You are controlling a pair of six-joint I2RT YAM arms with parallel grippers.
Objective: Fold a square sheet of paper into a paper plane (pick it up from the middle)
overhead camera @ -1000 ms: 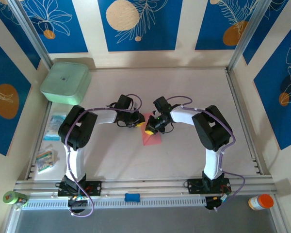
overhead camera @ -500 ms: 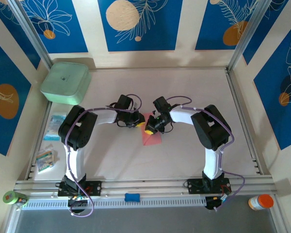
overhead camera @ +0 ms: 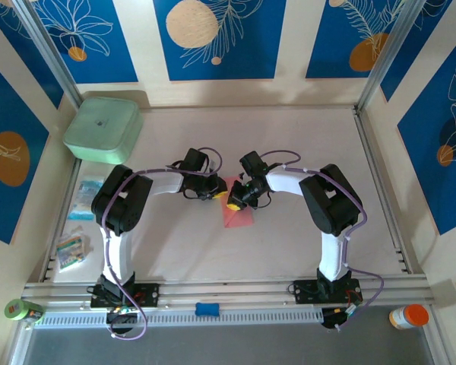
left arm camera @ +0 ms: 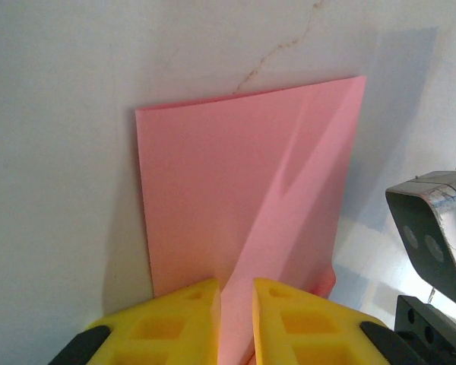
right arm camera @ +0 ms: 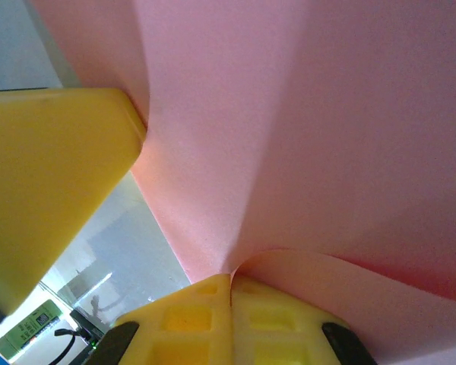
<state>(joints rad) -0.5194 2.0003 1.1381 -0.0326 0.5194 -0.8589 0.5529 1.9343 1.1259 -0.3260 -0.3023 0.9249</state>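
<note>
Nearest to the arm bases, in the middle of the surface (overhead camera: 289,251), lies the square sheet of paper (overhead camera: 239,215). It is pink and partly folded, and its near part is flat. Its far edge lies beyond the two grippers, which meet just above the sheet.

The right gripper (overhead camera: 234,199) is directly over the sheet. In its wrist view the yellow fingers (right arm camera: 190,319) are pressed fully together with a pinch of paper caught between them, and the sheet bends away from this point.

The left gripper (overhead camera: 213,190) comes from the left and stands at the edge of the sheet. In its wrist view the fingers leave only a thin slit, and a crease of the paper runs into it. I cannot tell if it really clamps the paper. From this gripper the sheet spreads forward, and the crease, its long axis, goes diagonally toward the far right corner.

I think the next fold depends on this line. The right arm is nearer and has the sure hold, so the left one should work along the crease.

Far behind, at the back left, a mint-green box (overhead camera: 102,129) stands well apart.
</note>
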